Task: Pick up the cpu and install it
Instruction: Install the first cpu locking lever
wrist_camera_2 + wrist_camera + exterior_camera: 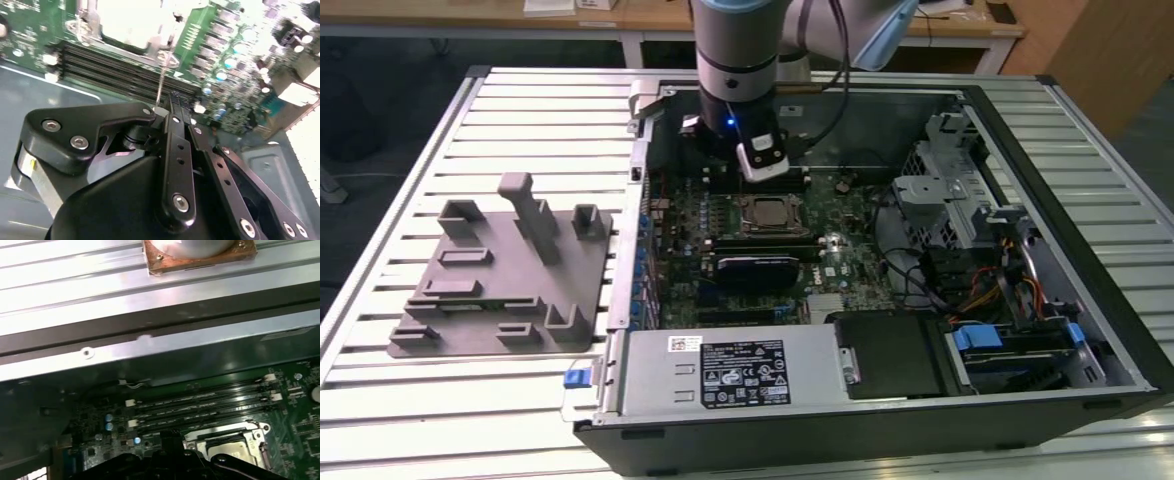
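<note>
Exterior view: we saw the arm (736, 60) reaching down into an open computer case (1067, 250) that lay on a slatted table (400, 400).
Gripper: the gripper (759, 168) hung over the motherboard (854, 260), on the far side of the socket (738, 214) — near it, not touching.
Cpu: the cpu (765, 212) sat flat in the socket with its silver top up and the metal frame around it. In the first wrist view the cpu (227, 445) lay just beyond the gripper (170, 452).
Grip: the gripper (172, 102) was closed. In the second wrist view its black links (175, 150) ran together toward the tip.
Rod: a thin metal rod (161, 80) stood between the cpu (127, 22) and the gripper, one end just beside the tip — whether it touched, we could not tell.
Memory slots: the dark memory slots (125, 70) ran alongside the socket.
Fixture: the grey fixture block (507, 270) rested on the table at the exterior view's left of the case, well apart from the gripper.
</note>
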### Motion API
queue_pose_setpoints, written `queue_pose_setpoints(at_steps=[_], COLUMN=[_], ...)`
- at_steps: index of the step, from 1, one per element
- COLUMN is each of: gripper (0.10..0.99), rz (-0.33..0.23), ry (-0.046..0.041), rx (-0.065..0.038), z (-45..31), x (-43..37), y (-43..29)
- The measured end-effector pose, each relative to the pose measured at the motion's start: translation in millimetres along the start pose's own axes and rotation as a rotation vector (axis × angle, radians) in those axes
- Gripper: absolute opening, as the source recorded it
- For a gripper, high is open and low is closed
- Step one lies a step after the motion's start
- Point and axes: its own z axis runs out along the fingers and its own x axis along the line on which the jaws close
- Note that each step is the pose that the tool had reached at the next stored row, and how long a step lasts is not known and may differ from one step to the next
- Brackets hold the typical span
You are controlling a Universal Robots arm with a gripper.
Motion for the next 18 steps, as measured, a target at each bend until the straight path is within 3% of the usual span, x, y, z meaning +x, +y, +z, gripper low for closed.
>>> queue_pose_setpoints(at_steps=[9, 18], gripper=[0.106, 0.106], rz=[0.002, 0.002], ry=[-0.0008, -0.001], rx=[0.002, 0.002], z=[0.4, 0.5], x=[-24.2, -25.4], y=[4.9, 5.1])
